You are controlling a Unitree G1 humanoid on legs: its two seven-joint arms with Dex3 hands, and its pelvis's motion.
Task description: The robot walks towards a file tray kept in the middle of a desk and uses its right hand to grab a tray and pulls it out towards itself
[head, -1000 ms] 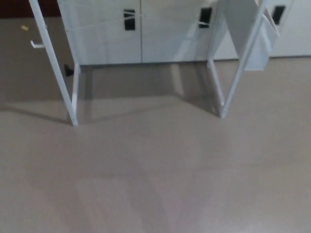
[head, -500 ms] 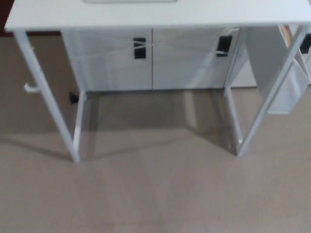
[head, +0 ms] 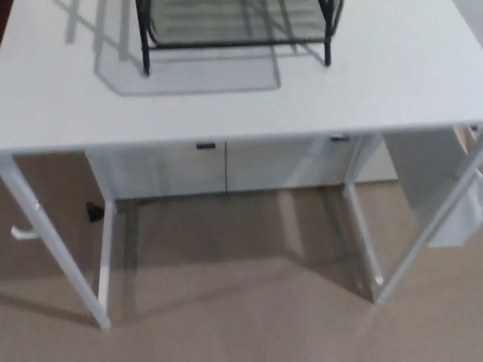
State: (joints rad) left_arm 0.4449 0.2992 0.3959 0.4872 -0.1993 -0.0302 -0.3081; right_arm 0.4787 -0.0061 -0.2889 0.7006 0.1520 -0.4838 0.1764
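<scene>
The black wire file tray [head: 234, 26] sits far back on the white surface [head: 226, 105]; neither hand shows, so finger state can't be told.

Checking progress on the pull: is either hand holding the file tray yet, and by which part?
No hold can be seen. Neither hand is in view; the black wire file tray stands alone on the white desk.

Counted one white desk [head: 317, 83], filling the upper half from nine o'clock to three. Counted one black wire file tray [head: 234, 26] on it at twelve o'clock, cut off by the frame's top edge. Counted four white desk legs [head: 53, 241], two at eight o'clock and two at four. Counted no robot hands.
</scene>
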